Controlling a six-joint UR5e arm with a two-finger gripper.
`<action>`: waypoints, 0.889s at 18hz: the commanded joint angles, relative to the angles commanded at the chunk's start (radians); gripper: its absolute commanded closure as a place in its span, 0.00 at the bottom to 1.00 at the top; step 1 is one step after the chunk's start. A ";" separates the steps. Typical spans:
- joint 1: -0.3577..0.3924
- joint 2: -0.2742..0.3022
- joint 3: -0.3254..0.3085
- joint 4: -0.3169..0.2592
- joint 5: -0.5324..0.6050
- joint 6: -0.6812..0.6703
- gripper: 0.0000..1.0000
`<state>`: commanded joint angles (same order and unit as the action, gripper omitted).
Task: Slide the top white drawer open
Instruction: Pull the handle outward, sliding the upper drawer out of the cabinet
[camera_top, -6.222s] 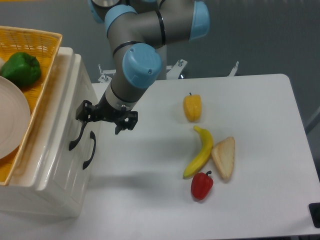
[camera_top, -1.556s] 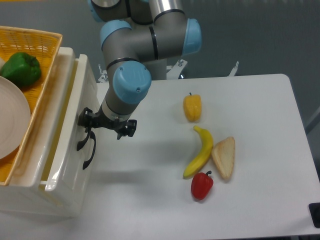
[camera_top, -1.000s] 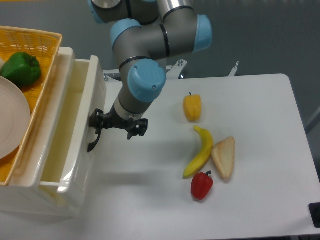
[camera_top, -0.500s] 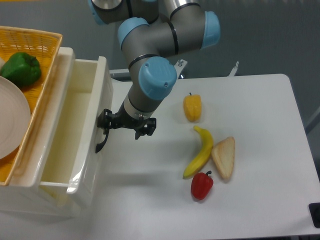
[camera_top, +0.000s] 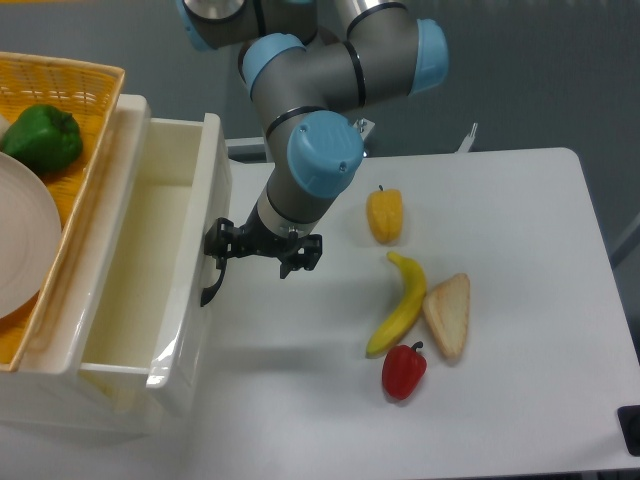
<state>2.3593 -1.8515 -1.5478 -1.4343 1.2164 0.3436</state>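
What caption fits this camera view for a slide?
End effector at the black handle of the top white drawer, pulled open beside the fruit.

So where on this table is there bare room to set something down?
The far right of the table, past the bread slice, is bare, as is the front strip below the red pepper. The middle is crowded: yellow pepper, banana. The pincer at the top white drawer blocks the left.

Gripper (camera_top: 222, 252) is open at the pulled-out top white drawer's (camera_top: 150, 250) handle (camera_top: 213, 281).
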 joint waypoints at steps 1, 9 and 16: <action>0.000 0.000 0.000 0.000 0.002 0.000 0.00; 0.012 -0.006 -0.003 -0.002 0.038 0.002 0.00; 0.025 -0.003 0.009 -0.011 0.038 0.002 0.00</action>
<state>2.3838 -1.8546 -1.5386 -1.4449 1.2548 0.3451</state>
